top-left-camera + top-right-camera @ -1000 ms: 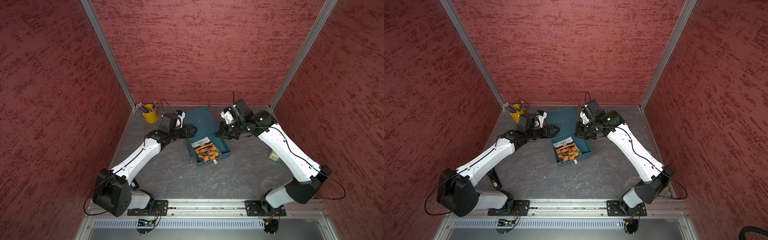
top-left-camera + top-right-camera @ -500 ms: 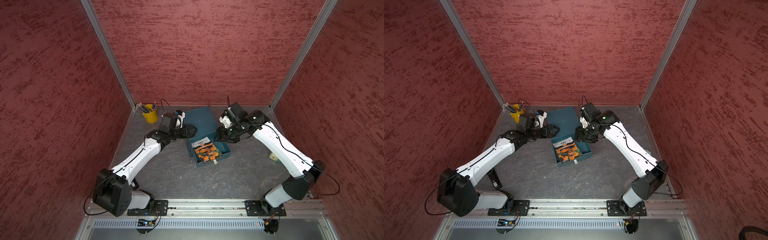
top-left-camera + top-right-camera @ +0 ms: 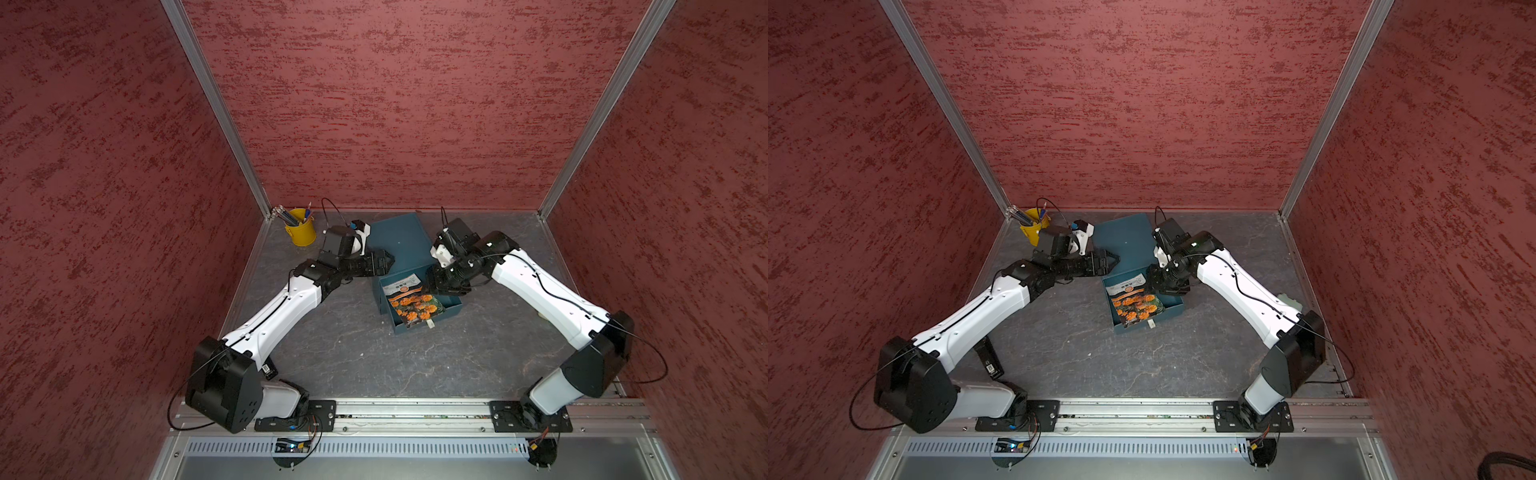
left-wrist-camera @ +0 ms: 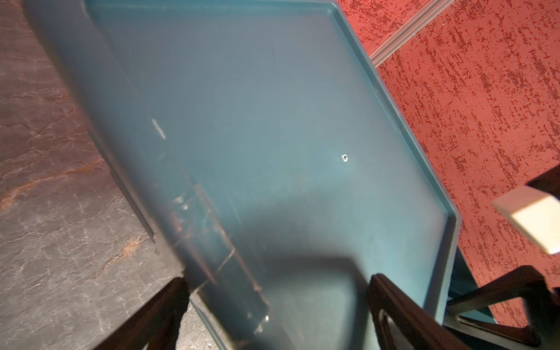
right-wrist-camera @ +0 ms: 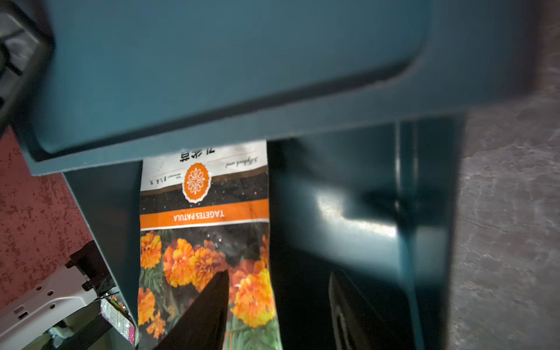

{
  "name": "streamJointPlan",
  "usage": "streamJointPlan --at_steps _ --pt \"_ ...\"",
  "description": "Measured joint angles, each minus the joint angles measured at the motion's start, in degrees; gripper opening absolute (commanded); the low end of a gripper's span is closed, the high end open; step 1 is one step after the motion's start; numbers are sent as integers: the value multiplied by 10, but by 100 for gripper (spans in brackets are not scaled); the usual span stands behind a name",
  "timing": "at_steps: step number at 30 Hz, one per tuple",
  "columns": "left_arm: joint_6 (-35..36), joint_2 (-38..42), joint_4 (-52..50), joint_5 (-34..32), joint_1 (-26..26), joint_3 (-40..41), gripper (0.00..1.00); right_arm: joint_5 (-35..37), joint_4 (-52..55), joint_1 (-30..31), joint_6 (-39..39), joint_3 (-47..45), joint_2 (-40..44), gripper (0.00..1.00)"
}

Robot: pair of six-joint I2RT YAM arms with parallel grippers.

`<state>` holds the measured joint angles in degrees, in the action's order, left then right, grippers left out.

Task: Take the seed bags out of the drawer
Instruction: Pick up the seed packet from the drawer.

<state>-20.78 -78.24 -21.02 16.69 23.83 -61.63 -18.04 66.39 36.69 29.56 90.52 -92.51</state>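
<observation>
The teal drawer (image 3: 451, 309) stands pulled out of the small cabinet (image 3: 399, 239). In it lies an orange-flower seed bag (image 3: 413, 303), white top toward the cabinet. My right gripper (image 3: 438, 286) hangs open over the drawer's back right. In the right wrist view one finger (image 5: 212, 303) is over the seed bag (image 5: 204, 230) and the other over bare drawer floor (image 5: 357, 233). My left gripper (image 3: 386, 262) is open at the cabinet's left front corner, its fingers (image 4: 163, 306) on either side of the corner of the cabinet top (image 4: 272, 121). Any bags under the top one are hidden.
A yellow pencil bucket (image 3: 300, 232) stands in the back left corner. The white pull tab (image 3: 430, 324) sticks out of the drawer's front. A pink glittery packet edge (image 5: 116, 318) shows past the drawer's wall near the left arm. A pale object (image 3: 1286, 300) lies behind the right arm.
My right gripper has come forward and down from the cabinet's right edge to over the drawer, and its jaws have opened. The left arm has not moved.
</observation>
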Motion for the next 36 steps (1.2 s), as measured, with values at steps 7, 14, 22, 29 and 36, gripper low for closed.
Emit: streamJointPlan --at_steps 7,14,22,29,36 --pt "0 0 0 0 0 0 95 -21 -36 6 10 -10 -14 26" --pt "0 0 -2 0 0 -1 95 -30 -52 6 29 -21 -12 0" --pt "0 0 -5 -1 0 -2 95 -31 -50 4 52 -20 28 0" --pt "0 0 -6 -1 0 -3 95 -32 -4 -14 60 38 61 0" --pt "0 -1 -9 -2 0 -5 95 -34 66 -64 50 108 86 0"
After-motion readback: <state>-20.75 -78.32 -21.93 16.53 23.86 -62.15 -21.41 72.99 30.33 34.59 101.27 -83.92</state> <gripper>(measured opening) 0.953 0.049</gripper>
